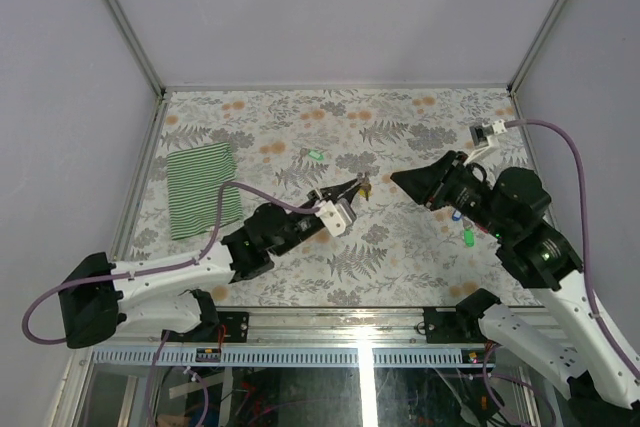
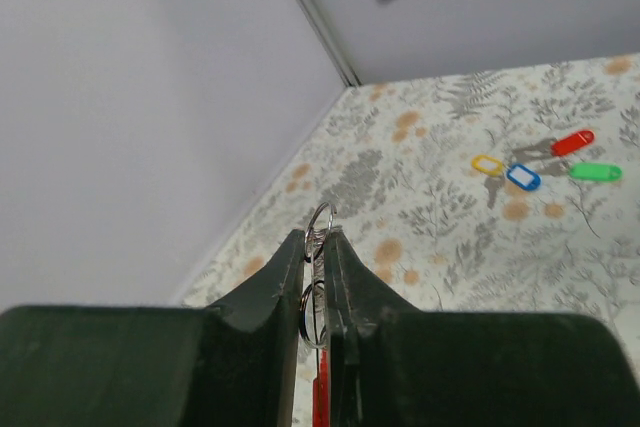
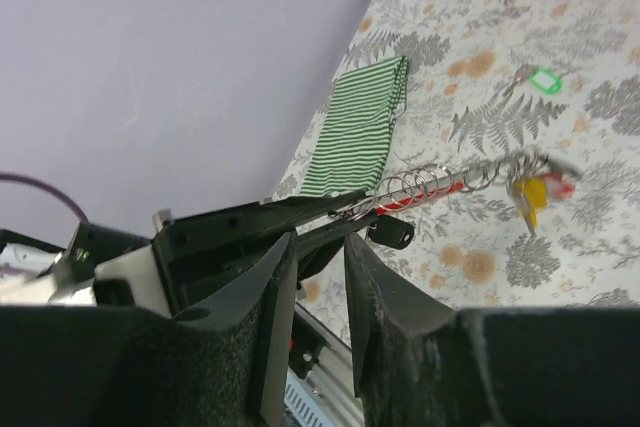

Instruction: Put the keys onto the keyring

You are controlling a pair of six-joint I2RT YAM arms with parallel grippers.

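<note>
My left gripper is shut on the keyring, gripping a metal ring edge-on with a red part below it. In the right wrist view the keyring runs out from the left fingers as a row of rings. A yellow and a red key hang at its far end and a black tag near the fingers. My right gripper hovers just right of it, open, with nothing between its fingers. Loose keys lie on the table: yellow, blue, red, green, and another green one.
A green striped cloth lies at the left of the floral table. Grey walls with metal corner posts close in the back and sides. A metal rail runs along the near edge by the arm bases.
</note>
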